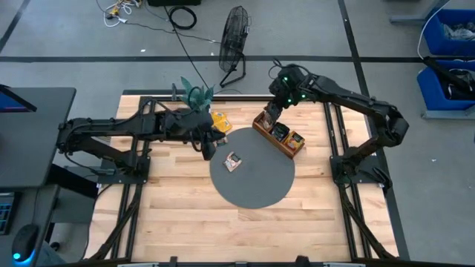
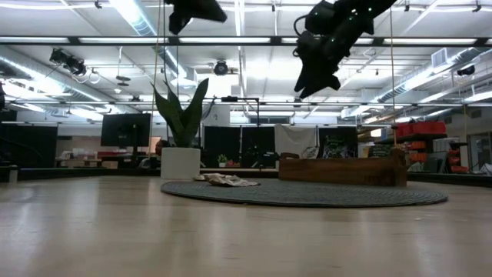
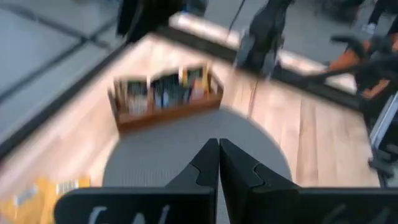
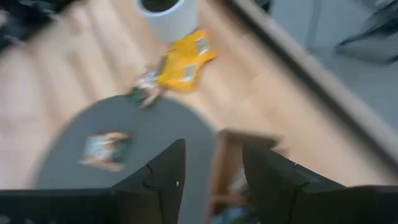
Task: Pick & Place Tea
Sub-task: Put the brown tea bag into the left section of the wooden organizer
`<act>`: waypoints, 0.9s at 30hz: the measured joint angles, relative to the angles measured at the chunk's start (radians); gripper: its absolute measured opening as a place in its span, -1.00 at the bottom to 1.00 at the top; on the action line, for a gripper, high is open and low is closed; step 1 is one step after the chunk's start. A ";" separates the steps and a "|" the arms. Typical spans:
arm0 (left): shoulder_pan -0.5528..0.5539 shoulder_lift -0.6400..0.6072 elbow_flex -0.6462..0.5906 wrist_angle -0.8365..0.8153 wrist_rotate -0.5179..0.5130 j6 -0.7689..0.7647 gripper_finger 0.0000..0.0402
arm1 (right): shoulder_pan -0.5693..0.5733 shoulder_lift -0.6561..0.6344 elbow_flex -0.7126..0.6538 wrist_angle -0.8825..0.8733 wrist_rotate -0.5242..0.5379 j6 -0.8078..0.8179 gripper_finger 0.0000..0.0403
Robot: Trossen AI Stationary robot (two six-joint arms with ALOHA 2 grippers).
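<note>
From above, the right gripper (image 1: 272,111) hovers over the wooden tray (image 1: 279,134), fingers spread and empty. The left gripper (image 1: 208,145), pressed together, hangs beside the grey mat (image 1: 252,178), where a whitish tea packet (image 1: 233,162) lies. Right wrist: yellow packets (image 4: 181,62) lie near the pot (image 4: 168,14).

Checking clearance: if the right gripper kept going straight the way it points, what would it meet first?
Probably the wooden tray: the open right gripper straddles its near end wall. Depth is unclear through the blur.

Wooden table (image 1: 178,215) under round grey mat (image 1: 256,185), yellow tea packets (image 1: 220,122), potted plant (image 1: 194,96).
</note>
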 joint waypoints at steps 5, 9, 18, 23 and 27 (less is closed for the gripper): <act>-0.016 0.040 0.000 -0.041 0.026 -0.011 -0.93 | 0.000 0.000 0.000 -0.099 -0.201 0.116 -0.18; -0.029 0.066 0.000 -0.042 0.061 -0.004 -0.93 | 0.038 -0.011 -0.003 -0.182 -0.223 0.141 -0.19; -0.039 0.116 0.000 -0.116 0.047 -0.054 -0.93 | 0.221 -0.082 -0.003 -0.176 -0.069 0.209 -0.19; -0.056 0.144 0.000 -0.144 -0.018 -0.148 -0.93 | 0.298 -0.081 -0.003 -0.195 0.033 0.225 -0.19; -0.075 0.156 0.000 -0.148 -0.017 -0.156 -0.93 | 0.322 -0.081 -0.039 -0.232 0.088 0.230 -0.19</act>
